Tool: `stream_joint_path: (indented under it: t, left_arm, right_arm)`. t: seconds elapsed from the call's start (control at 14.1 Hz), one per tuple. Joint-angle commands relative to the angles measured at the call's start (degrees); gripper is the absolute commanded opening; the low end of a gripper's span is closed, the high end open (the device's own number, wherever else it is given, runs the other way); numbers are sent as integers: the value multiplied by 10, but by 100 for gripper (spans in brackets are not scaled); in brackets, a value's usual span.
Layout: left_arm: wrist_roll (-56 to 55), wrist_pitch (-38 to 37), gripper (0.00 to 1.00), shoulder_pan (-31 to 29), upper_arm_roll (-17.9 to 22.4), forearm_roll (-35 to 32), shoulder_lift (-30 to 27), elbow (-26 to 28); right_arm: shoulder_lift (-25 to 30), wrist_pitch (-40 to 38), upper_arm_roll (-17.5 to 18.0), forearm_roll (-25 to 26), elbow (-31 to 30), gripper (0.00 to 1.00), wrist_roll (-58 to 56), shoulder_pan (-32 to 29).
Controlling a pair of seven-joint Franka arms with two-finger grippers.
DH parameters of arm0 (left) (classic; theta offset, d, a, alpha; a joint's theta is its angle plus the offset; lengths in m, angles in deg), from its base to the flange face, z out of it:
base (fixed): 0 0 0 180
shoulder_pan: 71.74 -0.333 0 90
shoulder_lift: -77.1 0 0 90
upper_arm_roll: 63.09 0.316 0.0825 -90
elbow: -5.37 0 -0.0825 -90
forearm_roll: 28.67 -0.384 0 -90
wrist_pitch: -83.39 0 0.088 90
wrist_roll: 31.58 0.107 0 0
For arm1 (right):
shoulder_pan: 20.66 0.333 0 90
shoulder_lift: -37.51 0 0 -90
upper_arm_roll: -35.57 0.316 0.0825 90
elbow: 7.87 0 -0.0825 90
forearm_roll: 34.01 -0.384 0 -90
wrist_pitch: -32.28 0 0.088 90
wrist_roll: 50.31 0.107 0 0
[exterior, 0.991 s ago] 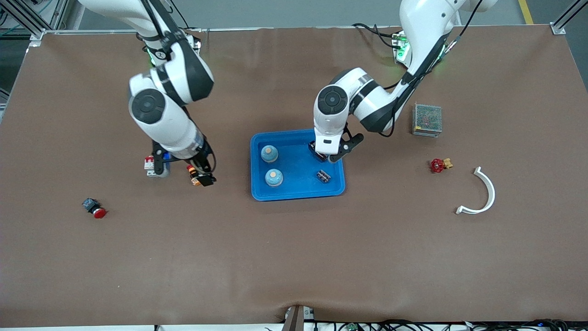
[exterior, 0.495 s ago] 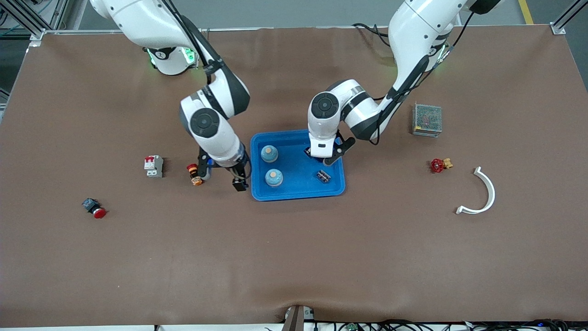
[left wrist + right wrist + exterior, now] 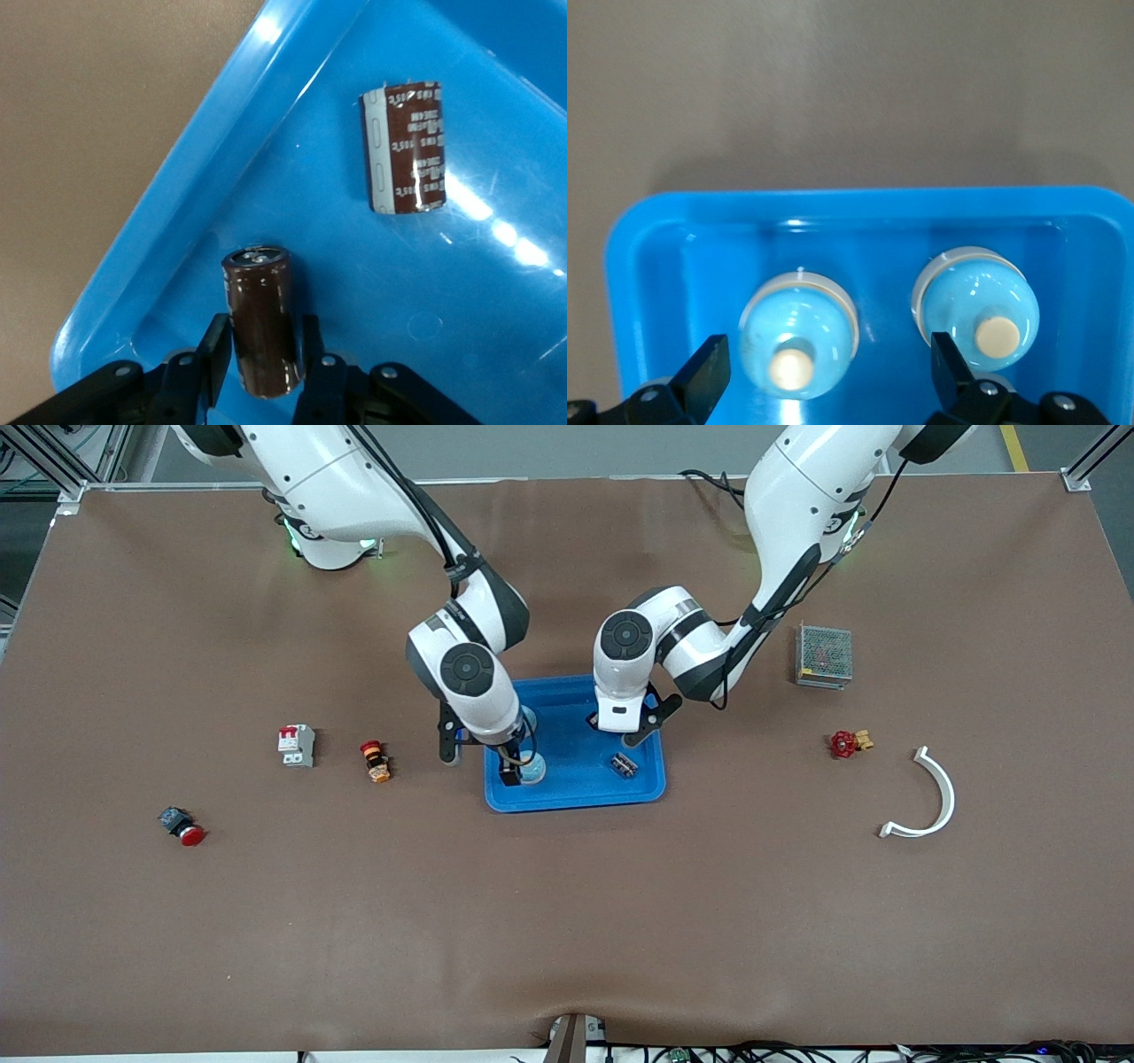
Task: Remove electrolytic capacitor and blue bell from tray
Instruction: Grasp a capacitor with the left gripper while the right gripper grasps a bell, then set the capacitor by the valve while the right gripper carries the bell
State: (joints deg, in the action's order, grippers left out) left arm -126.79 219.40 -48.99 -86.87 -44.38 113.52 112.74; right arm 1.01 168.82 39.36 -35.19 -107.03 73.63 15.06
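A blue tray holds two light-blue bells with cream buttons and a brown capacitor lying flat. My left gripper is over the tray, closing on a second brown capacitor held low near a tray corner. The lying capacitor shows beside it. My right gripper is open over the bells. In the right wrist view one bell shows between the fingers of the right gripper, and the other bell is beside one finger. One bell shows in the front view; the arm mostly hides the other.
Toward the right arm's end lie a grey breaker, an orange-red button and a red push button. Toward the left arm's end lie a mesh-cased box, a red valve and a white curved piece.
My right arm swung from over the breaker and orange button to over the bells in the tray. My left gripper shifted slightly toward the right arm's end, and came down, now closing on a capacitor.
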Motion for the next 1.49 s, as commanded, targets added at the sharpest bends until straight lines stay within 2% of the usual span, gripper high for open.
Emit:
stream_joint_path:
  t: [0.0, 0.07, 0.21, 0.42, 0.85, 1.06, 1.2, 1.34, 1.42]
  left_arm:
    - [-16, 8, 8, 2, 2, -14, 6, -5]
    - [-16, 8, 0, 0, 3, -14, 5, -6]
    - [-9, 5, 0, -5, 3, -15, -5, -8]
    - [-5, -15, 0, -11, 4, -15, -49, -12]
    - [90, -154, 0, -59, 0, -4, -116, -61]
    - [161, -209, 0, -119, 0, -4, -133, -59]
    - [213, -225, 0, -160, 0, -4, -136, -56]
    - [234, -226, 0, -189, 0, 2, -129, -38]
    - [243, -226, 0, -199, 0, 2, -124, -33]
  right_arm:
    - [-22, -3, -8, 21, 26, 100, 30, 13]
    - [-23, -2, -8, 21, 27, 100, 30, 13]
    - [-24, -2, -8, 21, 32, 100, 30, 10]
    - [-44, -2, -12, 23, 55, 100, 29, 3]
    - [-69, -2, -17, 27, 78, 100, 30, 8]
    - [-76, -2, -16, 27, 86, 100, 31, 13]
    - [-76, -2, -16, 27, 89, 76, 30, 15]
    - [-77, -2, -16, 29, 90, 35, 26, 15]
    - [-77, -2, -16, 29, 91, 0, 26, 15]
